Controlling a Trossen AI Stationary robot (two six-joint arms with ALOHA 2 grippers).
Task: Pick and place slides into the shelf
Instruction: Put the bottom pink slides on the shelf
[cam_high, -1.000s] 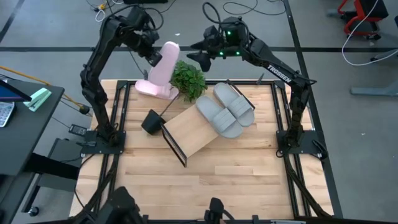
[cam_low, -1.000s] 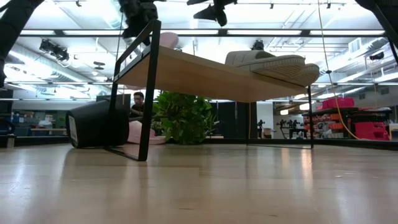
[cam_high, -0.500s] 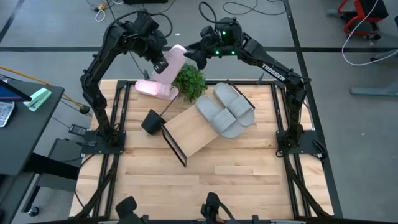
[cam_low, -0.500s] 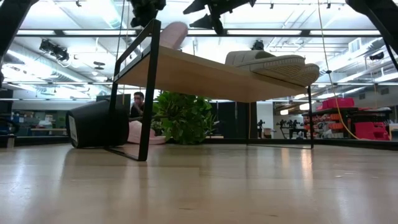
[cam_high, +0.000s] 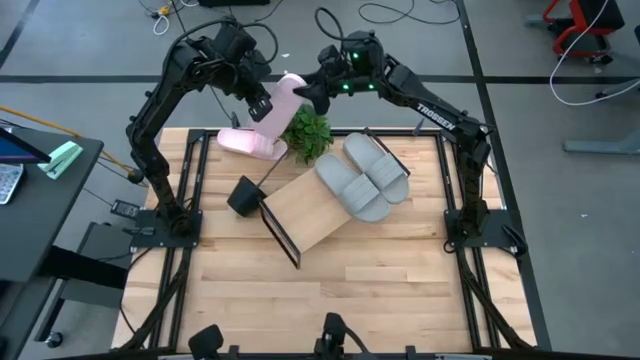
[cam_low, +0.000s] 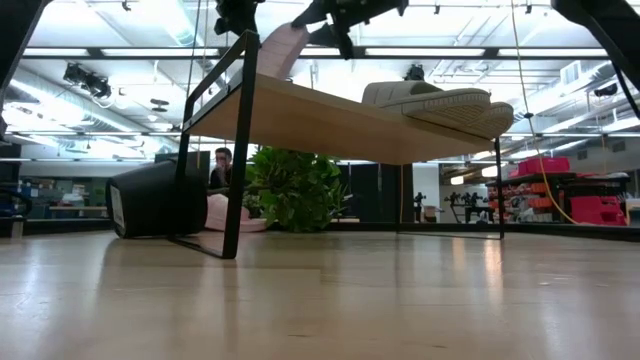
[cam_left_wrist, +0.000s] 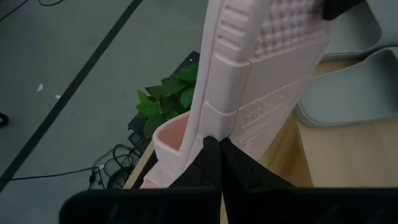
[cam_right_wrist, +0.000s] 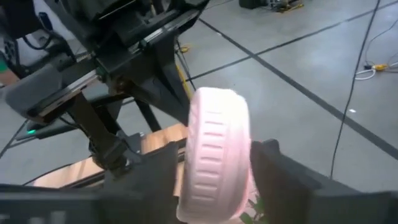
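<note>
My left gripper (cam_high: 262, 103) is shut on a pale pink slide (cam_high: 280, 95) and holds it in the air over the table's far edge, above the plant. My right gripper (cam_right_wrist: 216, 152) is open. Its fingers stand close on either side of that slide's free end (cam_right_wrist: 214, 124). A second pink slide (cam_high: 248, 143) lies on the tabletop at the far left. Two light grey slides (cam_high: 365, 178) rest side by side, soles down, on the upper end of the slanted wooden shelf (cam_high: 305, 212). My left gripper pinches a thin edge on the pink slide's side, by the strap opening (cam_left_wrist: 211, 127), between its two shut fingers. The slide is lifted clear and slants up and away from the fingers, its ribbed sole (cam_left_wrist: 280, 56) showing. My right gripper's fingers (cam_right_wrist: 273, 168) flank the slide's rounded end; I cannot tell whether they touch it.
A green leafy plant (cam_high: 305, 130) lies tipped just under the held slide, its black pot (cam_high: 243, 195) against the shelf's black frame. The near half of the wooden tabletop (cam_high: 330, 290) holds nothing. A person sits in the room beyond (cam_low: 222, 160).
My left gripper has carried the pink slide up and toward the table's right, tipping it toward the right arm. My right gripper has come toward the table's left and a little down, so its fingers now stand around the slide's free end.
</note>
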